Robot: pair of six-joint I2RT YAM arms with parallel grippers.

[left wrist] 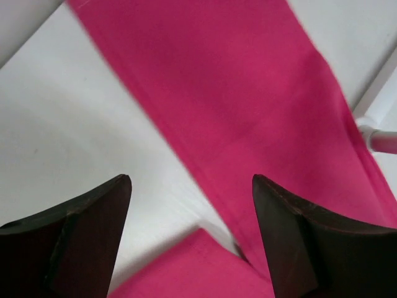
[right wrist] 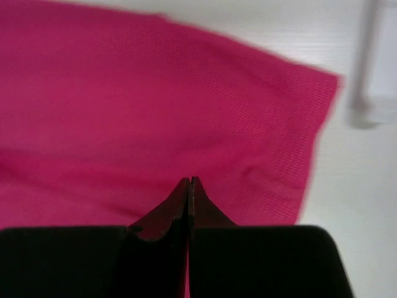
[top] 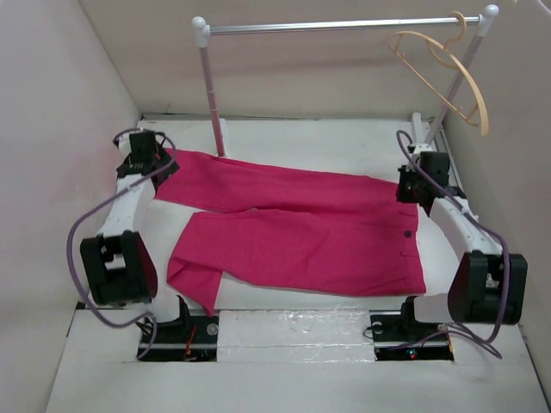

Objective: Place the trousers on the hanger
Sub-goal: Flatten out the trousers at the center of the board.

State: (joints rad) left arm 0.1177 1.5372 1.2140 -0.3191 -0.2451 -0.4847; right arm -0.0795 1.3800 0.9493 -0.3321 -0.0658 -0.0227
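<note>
Soft, even light falls from above in the overhead view. The white table is bright, with small glints on the shiny strip at its near edge. The trousers cast only a thin shadow there. Both wrist views are blurred: the left gripper and right gripper look dark and soft-edged, and a pale post smears.

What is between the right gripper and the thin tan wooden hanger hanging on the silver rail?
Top view: only the rail frame's slanted white right post stands between the right gripper and the hanger, over bare white table.
</note>
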